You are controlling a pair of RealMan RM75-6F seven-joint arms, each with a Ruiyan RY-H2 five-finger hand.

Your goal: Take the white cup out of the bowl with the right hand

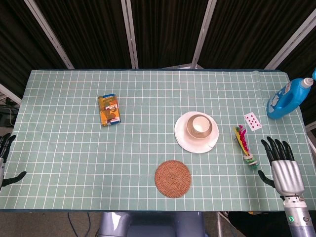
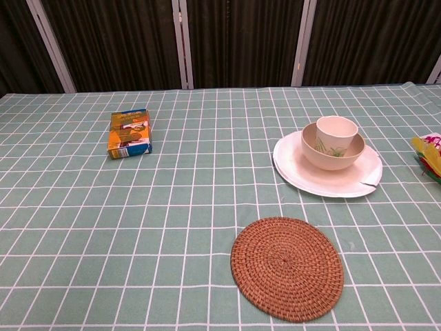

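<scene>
A white cup (image 1: 200, 124) (image 2: 337, 131) stands upright inside a beige bowl (image 1: 190, 126) (image 2: 311, 148), which sits on a white plate (image 1: 186, 139) (image 2: 324, 181) right of the table's middle. My right hand (image 1: 283, 165) hovers at the table's front right edge, fingers spread and empty, well to the right of the plate. My left hand (image 1: 5, 155) shows only partly at the far left edge, off the table, fingers apart with nothing in them. Neither hand shows in the chest view.
A round woven coaster (image 1: 173, 178) (image 2: 286, 267) lies in front of the plate. A small orange box (image 1: 109, 109) (image 2: 129, 133) lies at the left. A colourful feathered toy (image 1: 245, 144), a playing card (image 1: 253, 121) and a blue detergent bottle (image 1: 289, 98) lie at the right.
</scene>
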